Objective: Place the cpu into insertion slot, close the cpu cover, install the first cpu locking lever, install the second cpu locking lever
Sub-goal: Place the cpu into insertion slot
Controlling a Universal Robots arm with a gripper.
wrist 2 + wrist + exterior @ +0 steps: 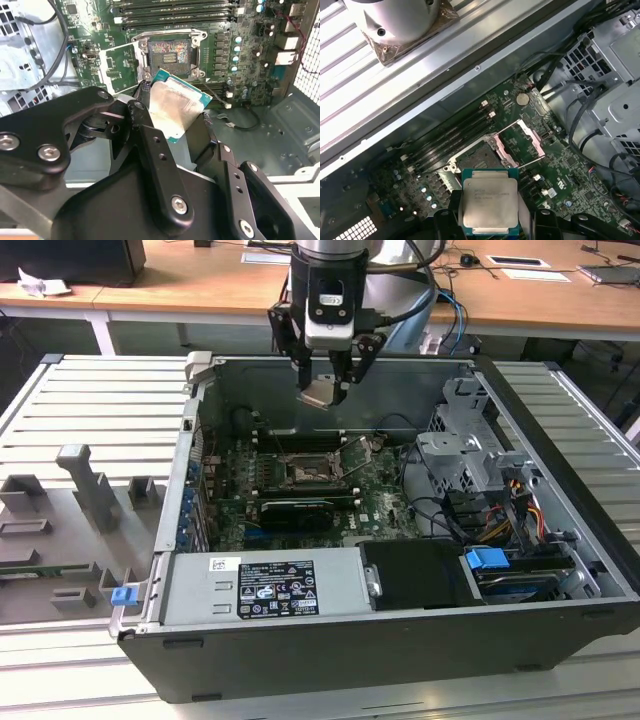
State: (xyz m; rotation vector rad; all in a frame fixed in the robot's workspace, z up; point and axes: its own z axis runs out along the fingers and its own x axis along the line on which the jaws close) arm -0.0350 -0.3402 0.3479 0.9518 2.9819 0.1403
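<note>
- The gripper point(325, 388) is seen pinched onto the cpu point(320, 395); its fingers point(150, 145) are pressed against two opposite edges of the chip; the pale metal top is left uncovered in both wrist views.
- The cpu is judged to be light, stiff and flat, yet fragile; its smooth edges could slip, so an even hold on two opposite edges is called for; the underside is best left untouched.
- The arm is posed with its wrist pointed straight down into the open computer case point(400, 640); the chip is held in the air above the green circuit board point(385, 500), apart from it and slightly tilted in the exterior view.
- The insertion slot point(305, 472) is found on the board beneath the gripper; its dark centre is bare, so the cpu is judged not yet placed.
- The cpu cover point(358, 460) is seen swung open, on the slot's side toward the exterior view's right; the socket is thus left uncovered.
</note>
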